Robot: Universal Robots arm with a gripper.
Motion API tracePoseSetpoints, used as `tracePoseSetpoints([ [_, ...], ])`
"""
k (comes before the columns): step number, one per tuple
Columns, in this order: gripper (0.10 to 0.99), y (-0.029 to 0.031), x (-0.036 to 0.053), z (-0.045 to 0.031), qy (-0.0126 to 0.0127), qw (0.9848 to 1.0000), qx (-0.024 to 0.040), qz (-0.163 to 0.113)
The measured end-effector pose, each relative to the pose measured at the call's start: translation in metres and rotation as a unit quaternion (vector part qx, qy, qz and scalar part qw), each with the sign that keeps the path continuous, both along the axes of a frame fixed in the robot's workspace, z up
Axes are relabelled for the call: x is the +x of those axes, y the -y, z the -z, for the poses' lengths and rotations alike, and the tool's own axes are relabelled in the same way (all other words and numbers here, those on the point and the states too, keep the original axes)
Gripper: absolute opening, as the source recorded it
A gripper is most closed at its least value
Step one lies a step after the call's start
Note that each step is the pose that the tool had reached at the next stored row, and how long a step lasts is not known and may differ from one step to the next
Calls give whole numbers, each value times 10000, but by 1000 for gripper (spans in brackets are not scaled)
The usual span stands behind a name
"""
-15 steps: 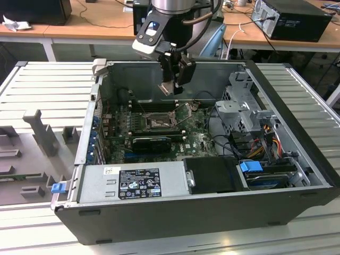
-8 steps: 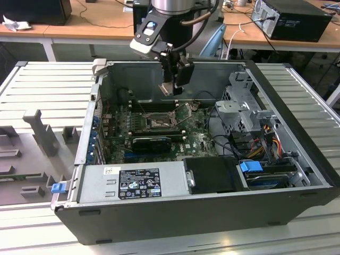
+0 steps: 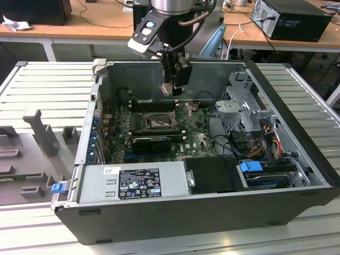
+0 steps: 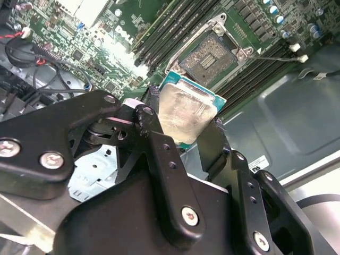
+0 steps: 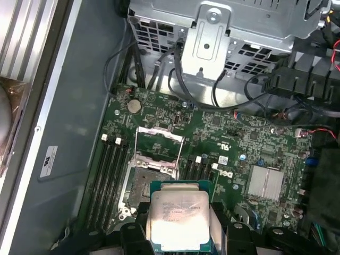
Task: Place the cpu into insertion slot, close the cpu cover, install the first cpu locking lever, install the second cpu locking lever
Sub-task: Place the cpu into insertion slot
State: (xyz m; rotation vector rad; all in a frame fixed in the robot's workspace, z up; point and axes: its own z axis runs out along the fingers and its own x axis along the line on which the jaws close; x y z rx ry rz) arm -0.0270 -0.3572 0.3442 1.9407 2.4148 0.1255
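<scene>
Silvery chip (image 5: 179, 212) sat clamped in your end effector (image 3: 171, 89) above the open socket (image 5: 144, 187); you were mid-placement, and seating it likely demanded square alignment.

The ribbed grey table (image 3: 48, 79) carries the open computer case (image 3: 159, 212) and what look like grey fixtures (image 3: 41, 133) beside it.

My pincer (image 4: 185, 112) is matt black, plastic-looking, studded with bright metal screw heads. The cpu (image 4: 183, 114) gripped in it has a dull silvery-beige metal top, faintly smudged, on a teal-green edge. The insertion slot (image 4: 210, 56) is dark and matt inside a grey metal rim. The cpu cover (image 5: 159, 134) is thin bare metal with a soft sheen. The motherboard (image 5: 239, 138) is lacquered green. The worktop (image 3: 53, 85) is ribbed pale metal.
</scene>
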Motion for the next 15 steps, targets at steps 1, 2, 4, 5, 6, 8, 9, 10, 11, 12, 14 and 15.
tracePoseSetpoints([
  [1, 529, 0, 0, 0, 0, 10000, 0, 64],
  [2, 529, 0, 0, 1, 0, 9999, 0, 116],
  [4, 529, 0, 0, 3, 0, 9994, 0, 344],
  [5, 529, 0, 0, 4, 0, 9989, 0, 460],
  [6, 529, 0, 0, 6, 0, 9984, 0, 561],
  [8, 529, -1, 0, 13, -1, 9977, 0, 675],
  [9, 529, -1, 0, 23, -3, 9976, -1, 698],
  [10, 529, -2, 0, 37, -12, 9975, -1, 710],
  [11, 529, -2, 0, 50, -22, 9974, -2, 714],
  [12, 529, -2, -1, 63, -31, 9974, -2, 715],
  [14, 529, -2, 0, 98, -42, 9974, -3, 715],
  [15, 529, -3, 0, 111, -48, 9974, -3, 715],
])
